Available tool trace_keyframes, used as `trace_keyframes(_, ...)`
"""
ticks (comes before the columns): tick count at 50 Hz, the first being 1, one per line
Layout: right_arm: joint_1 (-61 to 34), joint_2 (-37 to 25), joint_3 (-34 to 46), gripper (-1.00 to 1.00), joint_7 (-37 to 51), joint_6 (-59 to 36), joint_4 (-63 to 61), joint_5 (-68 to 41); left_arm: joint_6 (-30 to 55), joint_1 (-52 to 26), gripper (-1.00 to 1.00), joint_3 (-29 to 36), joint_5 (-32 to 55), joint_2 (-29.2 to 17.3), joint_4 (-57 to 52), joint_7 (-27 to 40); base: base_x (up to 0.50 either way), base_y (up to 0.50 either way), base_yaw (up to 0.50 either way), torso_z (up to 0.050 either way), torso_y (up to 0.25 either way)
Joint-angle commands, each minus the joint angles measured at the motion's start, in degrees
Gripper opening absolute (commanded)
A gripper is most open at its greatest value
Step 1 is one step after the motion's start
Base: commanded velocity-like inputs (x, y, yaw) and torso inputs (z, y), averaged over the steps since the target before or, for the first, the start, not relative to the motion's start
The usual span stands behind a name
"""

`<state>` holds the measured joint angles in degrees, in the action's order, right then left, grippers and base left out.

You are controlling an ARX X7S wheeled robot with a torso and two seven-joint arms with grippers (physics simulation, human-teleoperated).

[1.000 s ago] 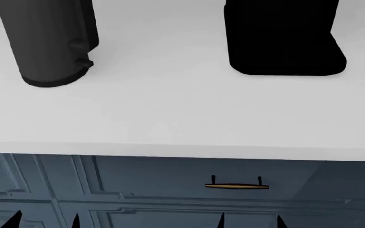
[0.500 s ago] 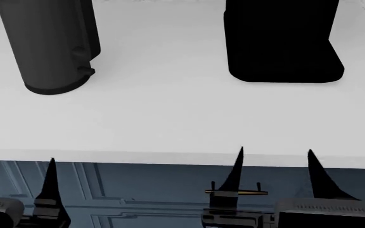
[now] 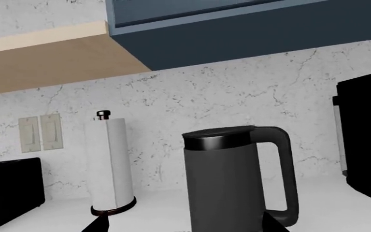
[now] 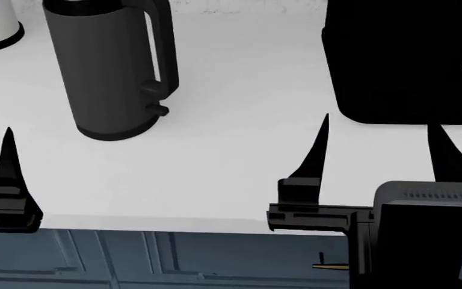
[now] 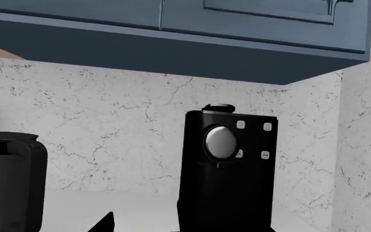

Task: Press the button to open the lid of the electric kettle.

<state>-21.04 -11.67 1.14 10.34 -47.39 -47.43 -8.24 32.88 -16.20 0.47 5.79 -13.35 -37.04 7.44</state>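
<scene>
The electric kettle [image 4: 110, 72] is a tall dark grey cylinder standing upright on the white counter at the back left, its loop handle [image 4: 165, 48] facing right. In the left wrist view the kettle [image 3: 227, 188] stands straight ahead with its lid [image 3: 219, 137] lying flat and closed. The button is not distinguishable on the handle's upper bend [image 3: 269, 133]. My left gripper [image 3: 185, 228] is open and empty, short of the kettle; only one finger [image 4: 8, 159] shows in the head view. My right gripper [image 4: 378, 135] is open and empty over the counter's front right, also seen in the right wrist view [image 5: 185, 228].
A large black boxy appliance [image 4: 399, 60] stands at the back right, directly ahead of my right gripper [image 5: 227, 169]. A white paper-towel cylinder [image 3: 111, 164] stands left of the kettle. A black box [image 3: 8, 193] sits further left. Wall cabinets [image 3: 250, 34] hang overhead. The counter's front edge [image 4: 175, 221] runs below my grippers.
Both grippers have risen from below the counter edge to over the counter. The head view has shifted, so more of the kettle and its handle now shows.
</scene>
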Motion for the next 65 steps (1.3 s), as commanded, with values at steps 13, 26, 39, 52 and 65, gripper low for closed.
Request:
trace_keyframes(13,-0.5,-0.6,0.0,1.00,0.4,-1.6,-1.5,-1.4,1.9,-1.1,1.00,-1.2,-0.8,-1.2,-2.9,2.4,0.28,0.41,0.00,0.046,0.000)
trace_keyframes(26,-0.5,-0.4,-0.7,1.00,-0.2,-1.9,-2.0,-3.4,2.4,-1.3,1.00,-2.2,-0.9,-1.5,-3.2,3.5,0.21,0.00,0.00,0.000,0.000)
trace_keyframes(39,-0.4,-0.7,-1.0,1.00,-0.6,-2.5,-2.8,-4.8,2.1,-0.9,1.00,-2.2,-0.7,-2.2,-3.6,3.6,0.31,0.00,0.00,0.000,0.000)
trace_keyframes(52,-0.7,-1.1,-0.3,1.00,0.4,-3.1,-2.9,-4.7,2.6,-0.8,1.00,-3.0,0.2,-2.6,-4.7,3.8,0.27,0.05,0.00,0.000,0.000)
trace_keyframes(65,-0.1,-0.8,-2.3,1.00,0.3,-2.2,-3.3,-6.4,3.0,-0.8,1.00,-2.9,0.4,-2.9,-5.1,4.2,0.03,0.19,0.00,0.000,0.000)
